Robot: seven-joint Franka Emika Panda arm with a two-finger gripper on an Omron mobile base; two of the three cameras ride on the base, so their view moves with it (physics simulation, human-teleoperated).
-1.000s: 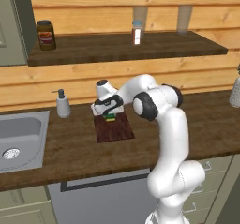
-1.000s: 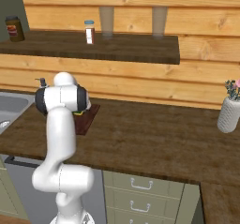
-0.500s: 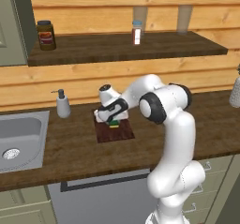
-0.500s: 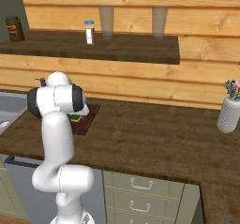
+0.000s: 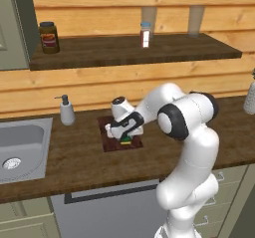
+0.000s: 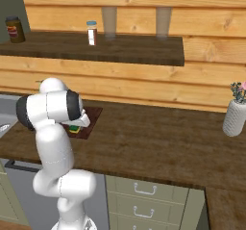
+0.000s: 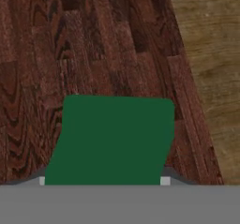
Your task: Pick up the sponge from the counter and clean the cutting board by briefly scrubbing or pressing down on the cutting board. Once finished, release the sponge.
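1. The gripper (image 5: 126, 138) is closed on the sponge (image 5: 126, 141), one finger at each side of it, as the hand view shows at the sponge's lower corners.
2. The sponge (image 7: 112, 141) shows a green top in the hand view; in the left base view a yellow layer is visible under the green.
3. The sponge sits on the board (image 5: 108, 137), toward its right front part in the left base view; whether it presses on the wood or hangs just above cannot be told.
4. In the hand view the board (image 7: 70, 45) is dark reddish wood with strong grain, and a lighter brown strip of tabletop (image 7: 211, 54) runs along its right edge.
5. In the right base view the sponge (image 6: 74, 128) peeks out beside the arm, over the board (image 6: 92, 117).
6. The board lies flat on the tabletop (image 5: 74, 157), near the wooden back wall.
7. A soap dispenser (image 5: 66, 111) stands upright left of the board, apart from it.
8. A sink (image 5: 20, 147) is set into the tabletop further left.
9. On the shelf (image 5: 124, 50) above stand a dark jar (image 5: 48, 37) at the left and a small bottle (image 5: 145, 34) near the middle.
10. A vase (image 6: 235, 116) with flowers stands on the tabletop far to the right.
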